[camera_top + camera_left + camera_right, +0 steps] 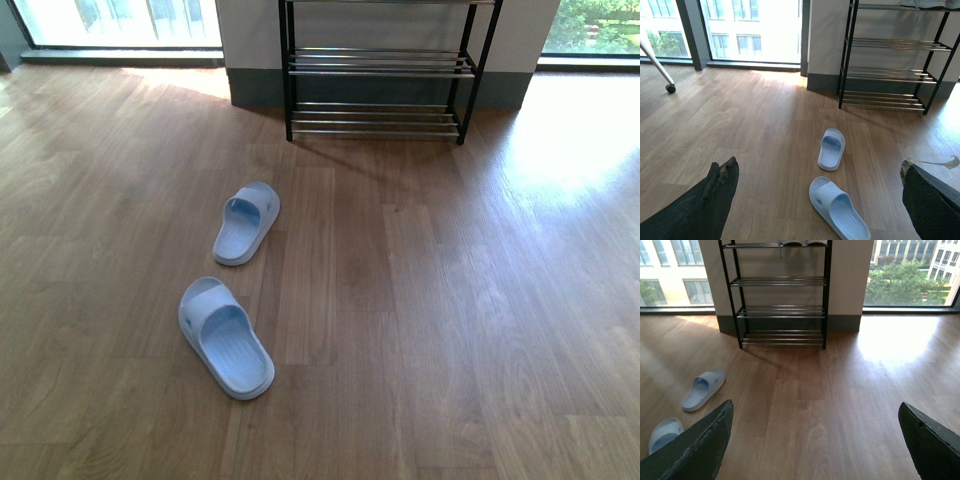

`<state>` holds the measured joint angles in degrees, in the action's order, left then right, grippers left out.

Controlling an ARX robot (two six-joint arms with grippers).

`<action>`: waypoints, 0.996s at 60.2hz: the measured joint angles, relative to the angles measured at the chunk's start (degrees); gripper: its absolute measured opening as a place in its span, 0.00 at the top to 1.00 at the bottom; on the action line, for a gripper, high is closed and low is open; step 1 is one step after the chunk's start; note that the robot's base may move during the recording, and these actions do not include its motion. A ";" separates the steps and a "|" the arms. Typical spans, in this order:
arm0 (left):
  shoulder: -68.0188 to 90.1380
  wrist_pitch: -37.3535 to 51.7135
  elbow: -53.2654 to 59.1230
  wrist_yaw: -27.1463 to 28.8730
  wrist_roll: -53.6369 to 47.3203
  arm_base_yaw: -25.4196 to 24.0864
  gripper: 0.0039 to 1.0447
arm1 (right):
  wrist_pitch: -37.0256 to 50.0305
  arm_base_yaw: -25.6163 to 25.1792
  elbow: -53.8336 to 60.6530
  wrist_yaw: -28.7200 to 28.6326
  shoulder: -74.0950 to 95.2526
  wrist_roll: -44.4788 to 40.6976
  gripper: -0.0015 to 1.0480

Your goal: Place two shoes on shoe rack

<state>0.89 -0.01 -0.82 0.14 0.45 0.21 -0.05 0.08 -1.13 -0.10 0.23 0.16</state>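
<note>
Nearest, one slipper point(225, 338) is lying on the floor point(450, 330), its mate point(246, 222) beyond, the rack point(378, 68) well apart behind. Left wrist: left gripper point(817, 166) is hanging with fingers spread, empty. Right wrist: right gripper point(815, 405) is likewise gaping, empty. Nothing is being grasped yet; reaching down to a slipper is probably coming next.

Two pale blue slippers point(247, 222) are lying on the floor point(450, 300), the nearer slipper point(226, 338) being the second of them. One shoe rack point(826, 290) is standing there, and in the right wrist view it is showing four tiers point(782, 312) of chrome rods. What may be two shoes point(792, 242) are sitting on its top tier, but the frame edge is cutting them off, so that count is staying uncertain.
</note>
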 joint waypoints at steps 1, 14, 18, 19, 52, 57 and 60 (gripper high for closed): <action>0.00 0.00 0.00 -0.02 0.00 0.00 0.09 | 0.00 0.00 0.00 0.02 -0.02 0.00 0.09; 0.00 0.00 0.00 -0.02 0.00 0.00 0.09 | 0.00 0.00 0.00 0.02 -0.02 0.00 0.09; 0.00 0.00 0.00 -0.02 0.00 0.00 0.09 | 0.00 0.00 0.00 0.04 -0.02 0.00 0.09; 0.00 0.00 0.00 -0.02 0.00 0.00 0.09 | 0.00 0.00 0.00 0.04 -0.02 0.00 0.09; 0.00 0.00 0.00 0.02 0.00 0.00 0.09 | 0.00 0.00 0.00 -0.09 0.02 0.00 0.09; 0.00 -0.02 0.00 -0.02 0.00 0.00 0.09 | 0.00 0.00 0.00 0.02 0.02 0.00 0.09; 0.00 -0.02 0.00 0.00 0.00 0.00 0.09 | 0.00 0.00 0.00 0.04 0.00 0.00 0.09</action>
<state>0.89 -0.03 -0.82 0.14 0.45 0.21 -0.05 0.08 -1.13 -0.05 0.23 0.16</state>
